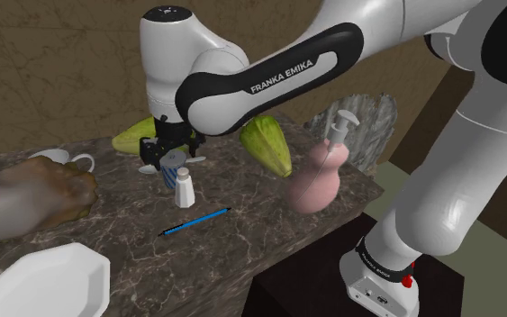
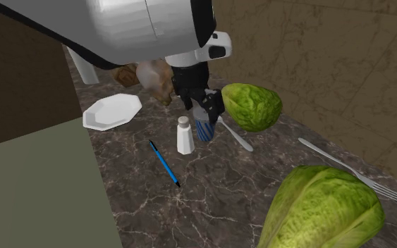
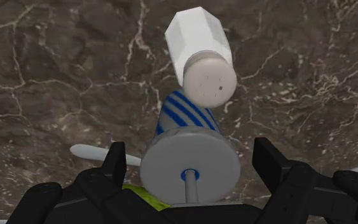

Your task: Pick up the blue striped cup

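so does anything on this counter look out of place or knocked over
Nothing is spilled or toppled: the striped cup and white shaker stand upright, close together. Only the blue pen, lying among kitchen things, looks out of place.

Shoulder view: fixed post beside and a little behind the stand [image 1: 287, 293], which sits at that view's lower right. It faces down and across the desk [image 1: 242, 243] from near by, with the arm [image 1: 269, 76] crossing the upper frame. Second exterior view: raised, off the desk end at the shoulder view's right. It faces back along the desk, very near the arm, whose casing blocks the top. Wrist view: mounted on the hand [image 3: 190, 159], looking steeply down at the desk from close range. Shared by all three: striped cup [image 1: 169, 171], white shaker [image 1: 185, 187]. Shared by both exterior views: blue pen [image 1: 195, 221], hand.
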`<action>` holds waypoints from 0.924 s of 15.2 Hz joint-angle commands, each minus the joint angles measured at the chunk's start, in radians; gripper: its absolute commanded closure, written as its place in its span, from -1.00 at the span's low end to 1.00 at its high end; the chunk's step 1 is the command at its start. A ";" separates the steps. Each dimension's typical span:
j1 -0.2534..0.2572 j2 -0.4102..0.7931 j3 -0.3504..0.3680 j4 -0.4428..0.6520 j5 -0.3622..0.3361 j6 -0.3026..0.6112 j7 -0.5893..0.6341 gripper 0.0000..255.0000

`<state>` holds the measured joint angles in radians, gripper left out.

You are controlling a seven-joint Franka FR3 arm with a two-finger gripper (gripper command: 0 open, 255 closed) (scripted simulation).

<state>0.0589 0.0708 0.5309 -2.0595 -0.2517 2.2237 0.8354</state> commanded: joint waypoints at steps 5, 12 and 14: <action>0.001 0.019 -0.002 -0.014 -0.018 0.029 0.015 1.00; 0.002 0.019 -0.002 -0.013 -0.018 0.028 0.015 1.00; 0.001 0.019 -0.002 -0.014 -0.018 0.029 0.014 1.00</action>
<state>0.0604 0.0894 0.5291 -2.0723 -0.2695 2.2522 0.8499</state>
